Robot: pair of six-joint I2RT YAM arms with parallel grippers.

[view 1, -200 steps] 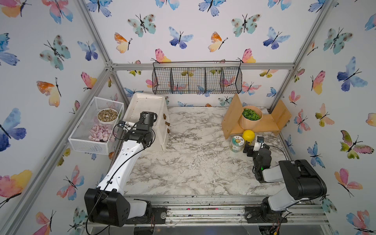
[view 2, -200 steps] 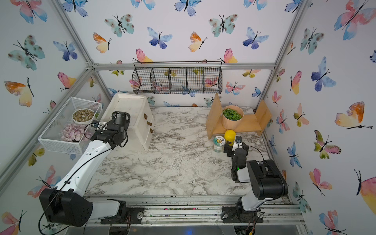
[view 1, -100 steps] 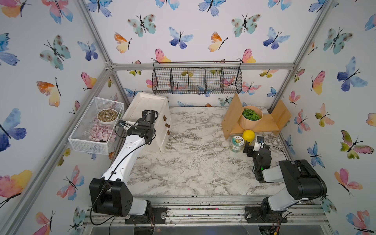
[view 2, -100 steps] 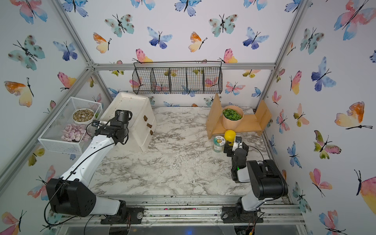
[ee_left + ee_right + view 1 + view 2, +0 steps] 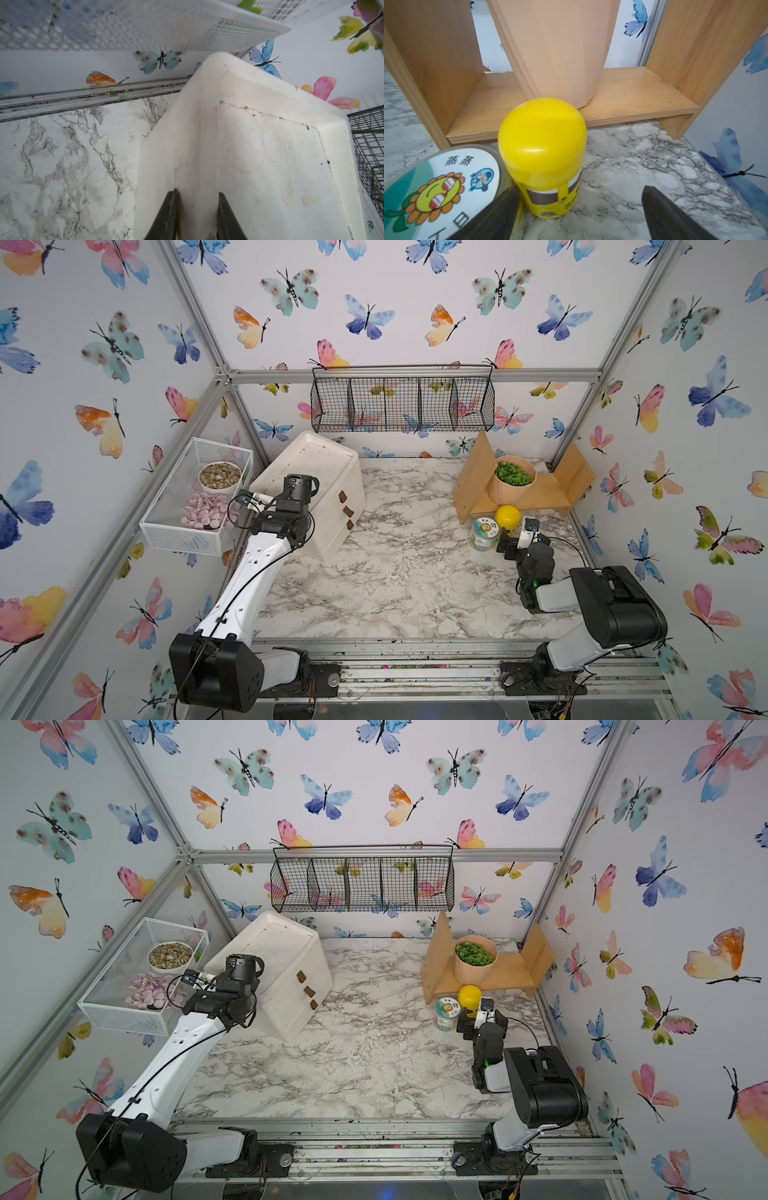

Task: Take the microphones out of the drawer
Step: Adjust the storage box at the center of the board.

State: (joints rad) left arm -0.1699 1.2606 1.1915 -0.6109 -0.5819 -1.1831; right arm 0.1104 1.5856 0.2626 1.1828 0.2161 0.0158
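Left wrist view: left gripper (image 5: 197,209) jaws pinched across top edge of drawer unit (image 5: 270,166). Both top views: three drawers (image 5: 338,518) shut, on face well aside of jaws. Task's microphone unseen, judged inside; which drawer, cannot tell. Idle right gripper (image 5: 581,207) jaws wide apart, empty, yellow bottle (image 5: 542,145) just ahead. Judged: opening, retrieval all remaining.

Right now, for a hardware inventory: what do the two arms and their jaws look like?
Left arm: white links, black joints, a thin black cable alongside. Right arm: bulky black housings, white links, a small green light. Jaws are dark, tapered blades.
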